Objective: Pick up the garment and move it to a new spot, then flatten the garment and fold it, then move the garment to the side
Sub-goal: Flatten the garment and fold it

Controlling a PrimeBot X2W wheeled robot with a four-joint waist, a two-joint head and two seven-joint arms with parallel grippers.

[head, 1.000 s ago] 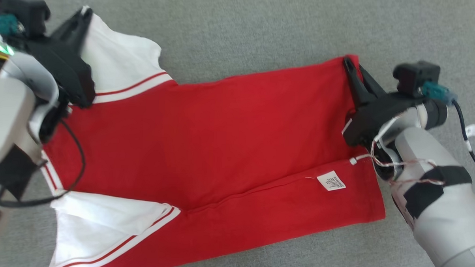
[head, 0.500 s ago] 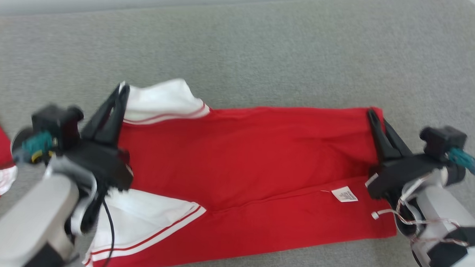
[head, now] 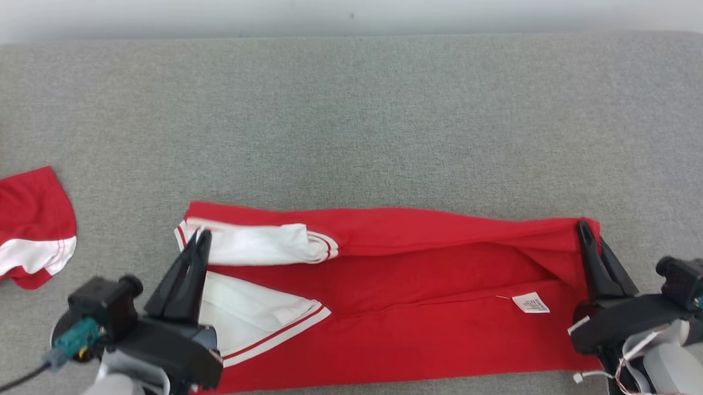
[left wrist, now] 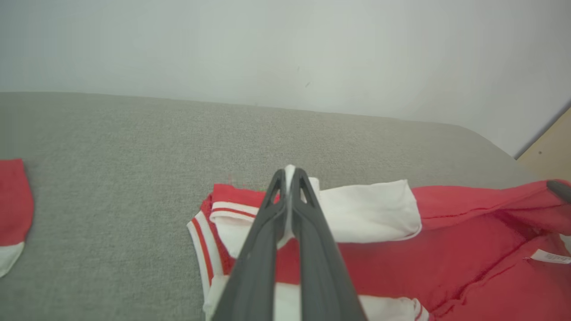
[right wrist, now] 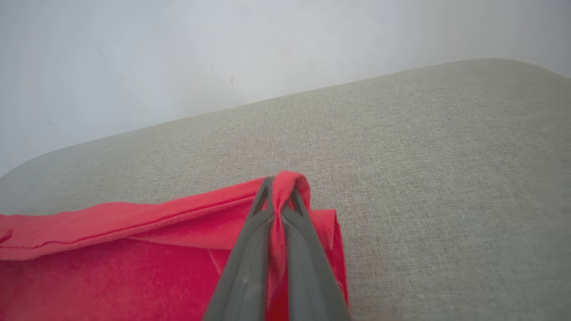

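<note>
Garment (head: 417,334): I see red cloth, a soft matt knit, lightly creased. Sleeves (head: 256,244): white cloth, same matt knit, red stripe trim. Label (head: 531,302): white, thin, papery-looking, printed. Tabletop (head: 354,116): covered in grey woven cloth, coarse visible weave, matt. Left fingers (head: 182,282) and right fingers (head: 594,270): dark plastic by my read, smooth, matt with a faint sheen. Right forearm (head: 667,372): pale grey shell, smooth, slightly glossy. Second garment (head: 17,221) at my far left: red and white matt cloth. Wall (left wrist: 285,44): smooth, matt, off-white. Beige panel (left wrist: 551,147): wood-like, can't tell for sure.
</note>
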